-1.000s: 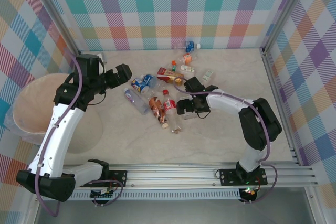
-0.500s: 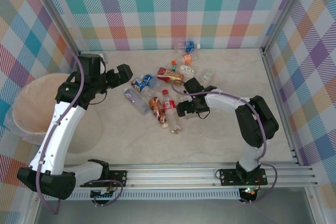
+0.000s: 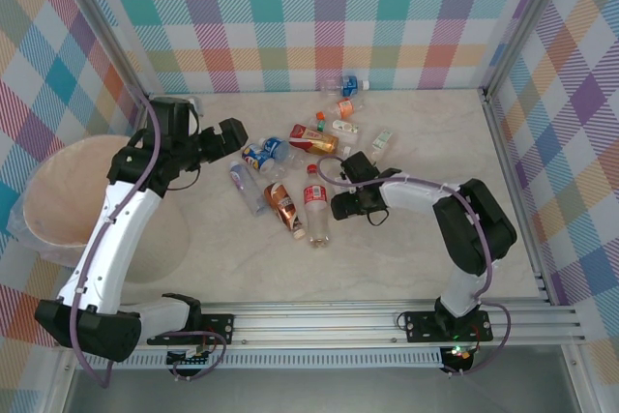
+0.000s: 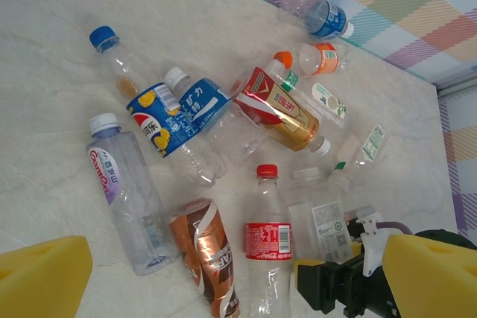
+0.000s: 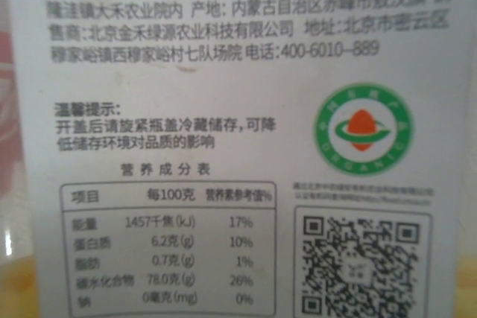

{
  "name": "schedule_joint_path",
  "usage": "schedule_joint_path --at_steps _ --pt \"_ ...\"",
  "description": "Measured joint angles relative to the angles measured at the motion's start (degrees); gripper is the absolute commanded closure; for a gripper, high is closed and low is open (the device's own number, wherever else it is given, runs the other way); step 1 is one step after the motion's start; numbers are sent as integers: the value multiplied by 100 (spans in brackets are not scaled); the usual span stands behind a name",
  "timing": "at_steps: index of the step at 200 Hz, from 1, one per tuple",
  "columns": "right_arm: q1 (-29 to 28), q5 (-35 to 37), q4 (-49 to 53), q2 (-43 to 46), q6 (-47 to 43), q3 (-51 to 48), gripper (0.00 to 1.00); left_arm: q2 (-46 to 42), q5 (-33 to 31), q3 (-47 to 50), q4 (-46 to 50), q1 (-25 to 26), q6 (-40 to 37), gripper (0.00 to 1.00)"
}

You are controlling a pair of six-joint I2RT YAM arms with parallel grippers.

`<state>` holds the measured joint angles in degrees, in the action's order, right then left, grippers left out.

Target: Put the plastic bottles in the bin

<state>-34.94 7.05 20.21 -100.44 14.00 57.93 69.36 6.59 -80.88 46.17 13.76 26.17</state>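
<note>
**Most of the job lies ahead**

The plastic bottles point(image 3: 315, 202) lie scattered across the middle and far part of the tabletop point(image 3: 406, 258), a dozen or so, some touching. The bin point(image 3: 46, 239) stands at the left edge, well apart from them, and what shows of its inside looks bare (the overhead view is not sharp enough to be sure). So by my judgement nearly every bottle is left to move.

The left pincer point(image 3: 224, 138) hangs over the pile's left side, tilted down, fingers spread wide. The right pincer point(image 3: 350, 205) sits low at the pile's right side, right against a white-labelled bottle point(image 5: 238, 139). I cannot tell whether it is pinching it.
</note>
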Motion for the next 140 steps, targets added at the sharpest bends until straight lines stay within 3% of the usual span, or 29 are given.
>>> schedule_joint_path --at_steps 77,140 --pt "-4 262 -643 1502 9 -844 35 284 424 293 -612 92 323 0" --pt "-96 -212 -1434 2557 7 -1375 38 837 1191 802 -1670 981 573 0"
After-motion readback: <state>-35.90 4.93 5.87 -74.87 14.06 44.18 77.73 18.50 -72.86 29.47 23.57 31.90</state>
